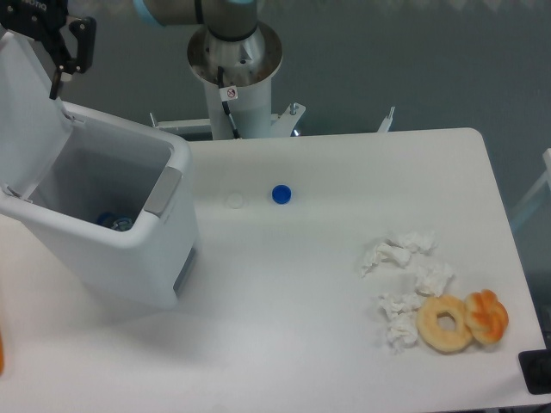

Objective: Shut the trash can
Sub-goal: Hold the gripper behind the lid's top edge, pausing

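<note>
The trash can (pixel 120 249) is a large white bin at the table's left, and it stands open. Its flat lid (pixel 26 112) is swung up and leans back to the left. A grey push tab (pixel 164 191) sits on the rim's right side. Something blue (pixel 114 221) lies at the bottom inside. My black gripper (pixel 67 60) hangs at the top left, just beside the lid's upper right edge. Its two fingers stand a little apart with nothing between them. Part of the gripper is cut off by the frame's top edge.
A blue bottle cap (pixel 281 194) and a white cap (pixel 235 200) lie mid-table. Crumpled tissues (pixel 405 275), a donut (pixel 445 323) and an orange pastry (pixel 487 316) sit at the right front. The robot base (pixel 234 60) stands behind the table (pixel 301 344).
</note>
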`<state>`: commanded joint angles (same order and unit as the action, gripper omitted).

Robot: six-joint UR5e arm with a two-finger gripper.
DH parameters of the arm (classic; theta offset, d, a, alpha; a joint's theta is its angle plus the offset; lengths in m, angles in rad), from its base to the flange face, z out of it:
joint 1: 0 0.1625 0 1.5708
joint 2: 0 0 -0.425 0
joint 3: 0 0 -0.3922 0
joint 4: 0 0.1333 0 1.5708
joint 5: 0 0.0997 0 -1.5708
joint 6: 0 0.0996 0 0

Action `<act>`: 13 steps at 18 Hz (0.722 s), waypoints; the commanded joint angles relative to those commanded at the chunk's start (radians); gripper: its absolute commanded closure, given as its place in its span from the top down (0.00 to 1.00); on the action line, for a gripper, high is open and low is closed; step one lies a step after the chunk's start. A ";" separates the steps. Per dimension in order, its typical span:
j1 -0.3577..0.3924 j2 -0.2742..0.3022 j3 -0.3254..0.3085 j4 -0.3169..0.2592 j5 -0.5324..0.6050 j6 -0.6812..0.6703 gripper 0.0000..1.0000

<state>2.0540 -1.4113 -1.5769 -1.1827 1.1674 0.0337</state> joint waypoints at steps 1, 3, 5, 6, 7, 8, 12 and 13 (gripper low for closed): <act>0.000 0.002 0.000 0.000 0.002 0.000 1.00; 0.002 0.003 0.003 0.000 0.002 0.000 1.00; 0.003 0.003 0.003 0.000 0.015 0.002 1.00; 0.003 0.003 0.003 0.000 0.029 0.002 1.00; 0.005 0.005 0.003 0.000 0.041 0.002 1.00; 0.005 0.003 0.000 0.000 0.047 0.003 1.00; 0.012 -0.002 -0.002 -0.002 0.052 0.021 1.00; 0.017 -0.003 -0.002 -0.002 0.054 0.021 1.00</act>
<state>2.0708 -1.4143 -1.5785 -1.1842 1.2210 0.0552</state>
